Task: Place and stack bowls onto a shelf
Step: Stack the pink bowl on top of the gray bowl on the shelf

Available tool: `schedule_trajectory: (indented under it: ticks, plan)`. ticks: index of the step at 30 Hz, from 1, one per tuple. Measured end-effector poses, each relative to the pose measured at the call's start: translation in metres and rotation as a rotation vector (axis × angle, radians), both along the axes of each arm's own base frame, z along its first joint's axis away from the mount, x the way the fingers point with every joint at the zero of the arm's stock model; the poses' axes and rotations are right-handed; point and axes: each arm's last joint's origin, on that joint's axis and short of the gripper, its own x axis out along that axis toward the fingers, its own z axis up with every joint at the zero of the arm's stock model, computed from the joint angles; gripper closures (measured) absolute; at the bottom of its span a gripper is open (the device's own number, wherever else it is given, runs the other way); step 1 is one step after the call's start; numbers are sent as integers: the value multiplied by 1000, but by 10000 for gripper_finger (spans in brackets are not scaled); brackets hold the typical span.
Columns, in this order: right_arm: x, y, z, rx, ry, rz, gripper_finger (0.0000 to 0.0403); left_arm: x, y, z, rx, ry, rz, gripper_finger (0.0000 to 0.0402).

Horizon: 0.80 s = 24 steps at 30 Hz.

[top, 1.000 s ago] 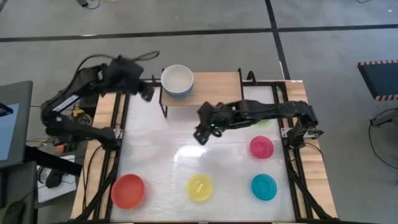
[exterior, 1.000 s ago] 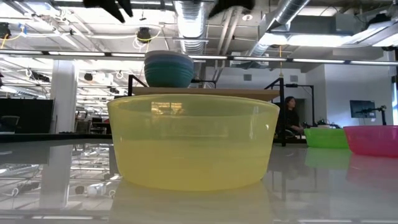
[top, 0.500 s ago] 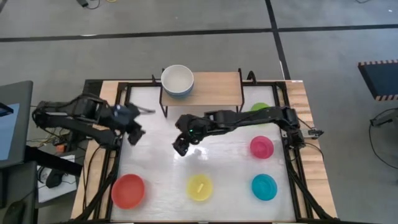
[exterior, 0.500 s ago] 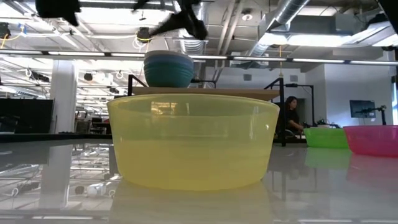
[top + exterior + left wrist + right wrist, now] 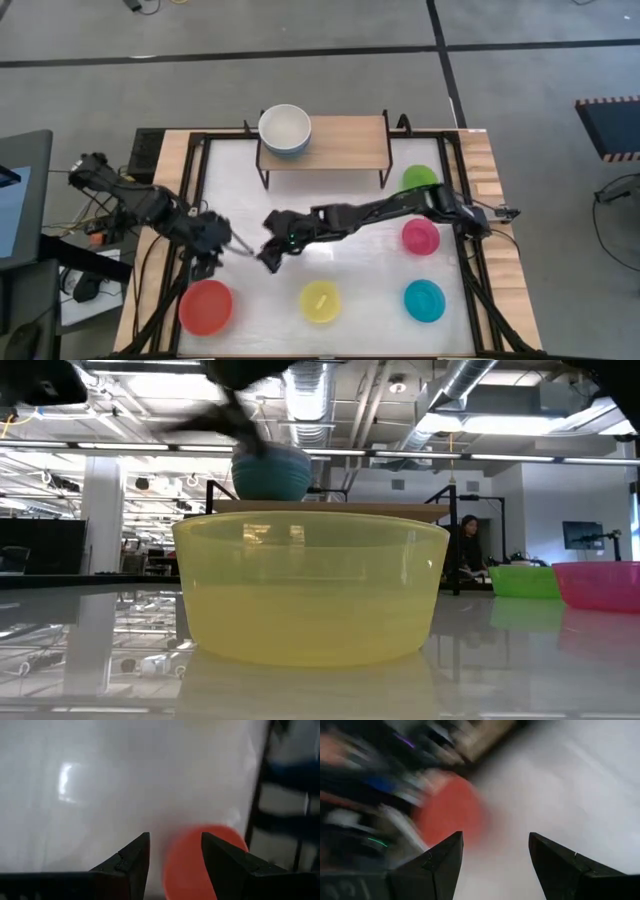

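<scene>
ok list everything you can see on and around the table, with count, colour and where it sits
shelf: one, light wood top on black legs, far edge of table
stacked bowls: one stack, white inside over blue, shelf's left end
red bowl: one, near left corner
yellow bowl: one, near middle
cyan bowl: one, near right
pink bowl: one, right side
lime green bowl: one, right, beside shelf
person: one, seated, far background
left gripper: open, empty, above red bowl
right gripper: open, empty, mid-table
</scene>
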Motion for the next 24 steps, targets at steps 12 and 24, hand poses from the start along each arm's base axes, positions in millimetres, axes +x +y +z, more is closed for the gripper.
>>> schedule_trajectory:
  ticks: [12,24]
  plan:
    - [24,30,-50,28,-25,-18,149,-15,-25,-19,50,43,-272,239]
    - [26,44,-40,33,-136,12,149,-13,-27,-18,72,0,-250,239]
